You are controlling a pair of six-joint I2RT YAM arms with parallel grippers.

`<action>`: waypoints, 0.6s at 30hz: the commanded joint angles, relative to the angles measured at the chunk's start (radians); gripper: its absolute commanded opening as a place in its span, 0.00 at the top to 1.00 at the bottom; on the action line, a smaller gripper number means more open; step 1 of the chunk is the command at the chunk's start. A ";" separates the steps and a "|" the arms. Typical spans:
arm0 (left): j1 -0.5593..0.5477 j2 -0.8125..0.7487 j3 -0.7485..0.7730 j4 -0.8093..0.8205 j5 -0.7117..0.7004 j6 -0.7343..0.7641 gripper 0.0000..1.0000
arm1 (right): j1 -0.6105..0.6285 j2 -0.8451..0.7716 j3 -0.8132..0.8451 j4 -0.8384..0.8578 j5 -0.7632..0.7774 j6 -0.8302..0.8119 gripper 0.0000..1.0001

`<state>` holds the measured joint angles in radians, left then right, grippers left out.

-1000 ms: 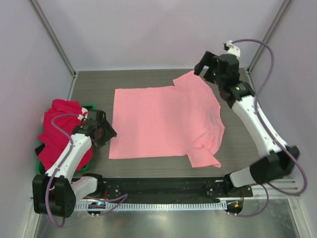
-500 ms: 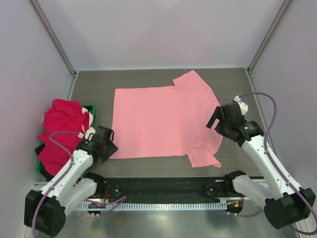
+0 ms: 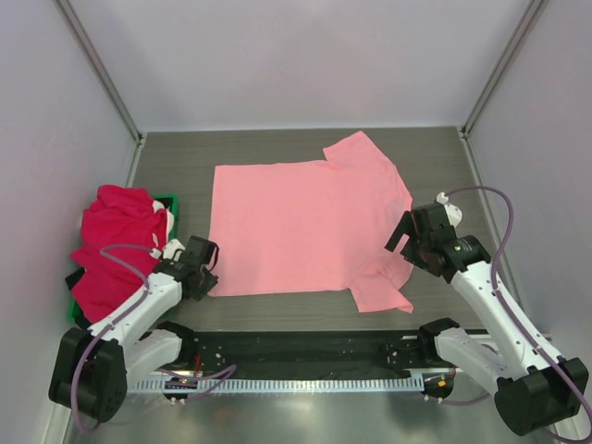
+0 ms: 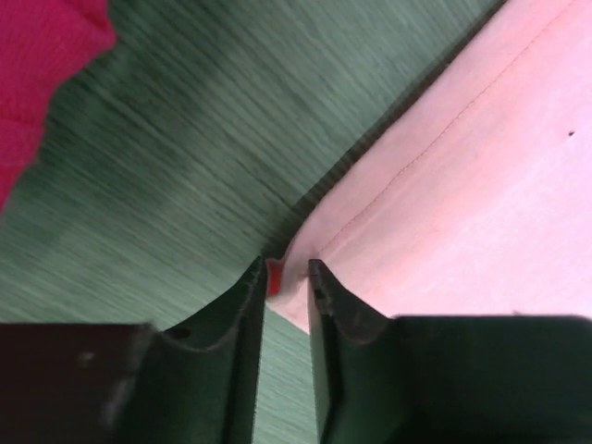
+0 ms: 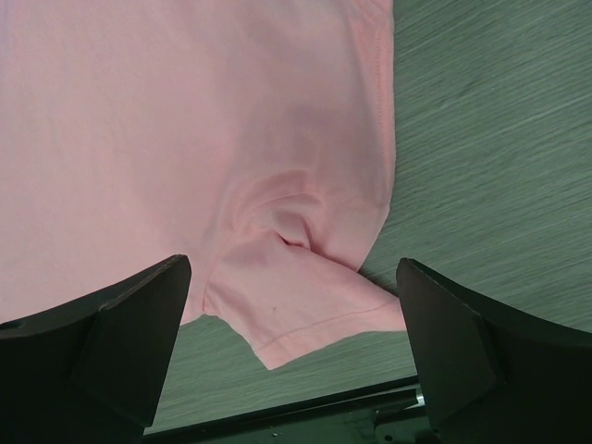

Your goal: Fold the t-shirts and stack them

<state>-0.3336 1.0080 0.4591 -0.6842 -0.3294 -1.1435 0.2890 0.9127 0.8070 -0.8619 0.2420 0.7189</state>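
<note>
Broadly, the dark wood-grain table [image 3: 444, 157] is carrying everything, and a salmon-pink t-shirt [image 3: 305, 222] is lying spread flat across its middle. The hem is facing the left side and the sleeves are pointing to the right. At the table's left edge a heap of crimson t-shirts [image 3: 106, 250] is sitting bunched up, covering most of a green tray [image 3: 166, 199], of which only a rim is showing.

The right gripper [image 3: 400, 248] is hovering just over the shirt's right side, above the near sleeve [image 3: 379, 291]. In the right wrist view its jaws are standing wide apart [image 5: 294, 266], framing the puckered armpit seam and the sleeve [image 5: 296, 305] without touching the cloth.

The left gripper [image 3: 205, 280] is sitting low at the near left corner of the pink shirt. In the left wrist view its fingers [image 4: 285, 270] are drawn almost together, and the corner of the stitched hem [image 4: 481, 203] is lying pinched between the tips. A tiny red fleck is showing right at that corner.
</note>
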 commanded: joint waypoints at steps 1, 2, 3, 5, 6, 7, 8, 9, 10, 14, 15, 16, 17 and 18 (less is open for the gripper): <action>0.001 0.020 -0.039 0.077 -0.036 -0.001 0.76 | 0.002 -0.031 -0.028 -0.002 0.028 0.046 0.01; -0.001 0.021 -0.040 0.081 -0.037 0.005 0.80 | 0.002 -0.034 -0.037 -0.006 0.034 0.068 0.00; 0.001 0.023 -0.040 0.083 -0.040 0.008 0.84 | 0.001 -0.032 -0.045 -0.014 0.036 0.076 0.00; 0.001 0.020 -0.040 0.097 -0.036 0.025 1.00 | 0.004 -0.028 -0.063 -0.023 0.042 0.092 0.00; -0.001 0.008 -0.039 0.100 -0.030 0.028 1.00 | 0.004 -0.020 -0.062 -0.047 0.039 0.111 0.00; 0.001 -0.003 -0.040 0.103 -0.028 0.031 1.00 | 0.004 0.001 -0.060 -0.058 0.034 0.126 0.00; -0.001 -0.023 -0.037 0.104 -0.028 0.036 1.00 | 0.009 0.014 -0.063 -0.075 0.004 0.149 0.00; -0.001 -0.032 -0.033 0.104 -0.028 0.039 1.00 | 0.019 0.024 -0.069 -0.074 -0.016 0.158 0.00; 0.001 -0.040 -0.028 0.097 -0.026 0.041 1.00 | 0.033 0.035 -0.093 -0.071 -0.033 0.178 0.00; 0.004 -0.062 0.009 0.072 -0.016 0.067 1.00 | 0.171 0.017 -0.187 -0.040 -0.052 0.302 0.01; 0.004 -0.063 0.019 0.065 -0.016 0.070 1.00 | 0.200 0.012 -0.206 -0.032 -0.044 0.333 0.03; 0.005 -0.072 0.023 0.058 -0.014 0.079 1.00 | 0.247 0.009 -0.238 -0.029 -0.035 0.374 0.04; 0.005 -0.080 0.023 0.055 -0.011 0.080 1.00 | 0.265 0.005 -0.253 -0.020 -0.035 0.389 0.04; 0.007 -0.086 0.020 0.054 -0.007 0.082 1.00 | 0.280 0.002 -0.264 0.000 -0.035 0.407 0.08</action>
<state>-0.3325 0.9493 0.4419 -0.6189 -0.3359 -1.0870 0.5255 0.9401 0.5694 -0.8932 0.2005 1.0019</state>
